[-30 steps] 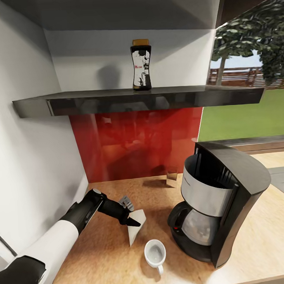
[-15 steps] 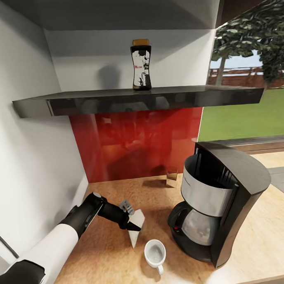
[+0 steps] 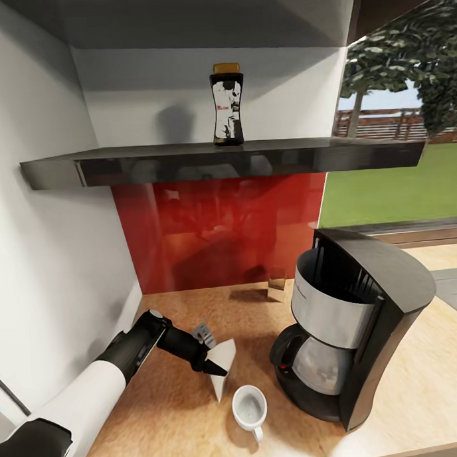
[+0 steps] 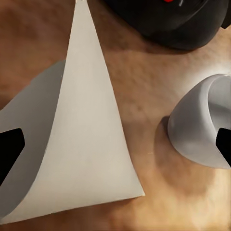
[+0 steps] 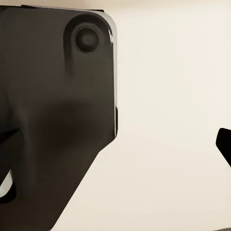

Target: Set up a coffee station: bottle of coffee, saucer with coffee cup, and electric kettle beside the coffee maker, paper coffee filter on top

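Since a second ago the left gripper (image 3: 208,352) has crept a little toward the countertop's front edge, and the paper coffee filter (image 3: 221,365) has slid with it and turned slightly, its point now nearer the coffee cup (image 3: 250,408). From the head view the fingers straddle the filter's wide rim; the left wrist view shows dark fingertips (image 4: 9,151) far apart at the picture's sides, so the pincer is spread, with the filter (image 4: 79,144) curled open between them. That cup stands near the front edge of the kitchen countertop (image 3: 170,417), just beside the filter's tip and close to the coffee maker (image 3: 352,329), which stands upright toward the counter's right part with its carafe in place. On the kitchen shelf (image 3: 219,161) above, the bottle of coffee (image 3: 228,105) stands upright near the middle. Whether the right gripper is spread or pressed together I cannot tell from the right wrist view.
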